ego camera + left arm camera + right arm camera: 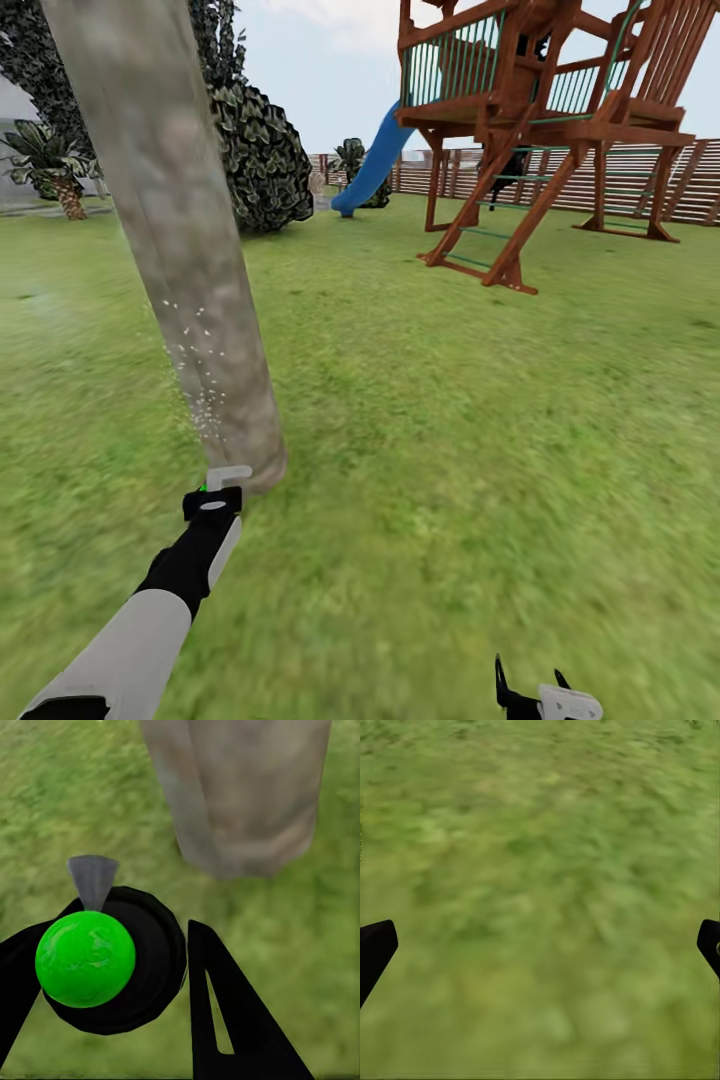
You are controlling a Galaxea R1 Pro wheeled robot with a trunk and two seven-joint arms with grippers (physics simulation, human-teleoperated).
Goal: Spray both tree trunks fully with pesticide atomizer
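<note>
Close up, left tool (112,982) clamped on atomizer (85,958), pesticide (195,375) specks on tree trunk (190,250), right tool (540,945) spread wide.

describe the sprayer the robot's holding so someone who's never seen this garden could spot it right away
Find the thick pale trunk on the lawn's left. At its base, the left gripper holds the atomizer beside it: a black round body with a bright green ball and grey nozzle.

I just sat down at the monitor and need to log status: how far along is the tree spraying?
Done: the atomizer is off the grass, held in the left gripper. In hand: pesticide specks fleck the lower part of the near tree trunk, nozzle aimed at it. Left: this trunk looks mostly bare, and a second tree remains. The right gripper hangs open over grass.
</note>
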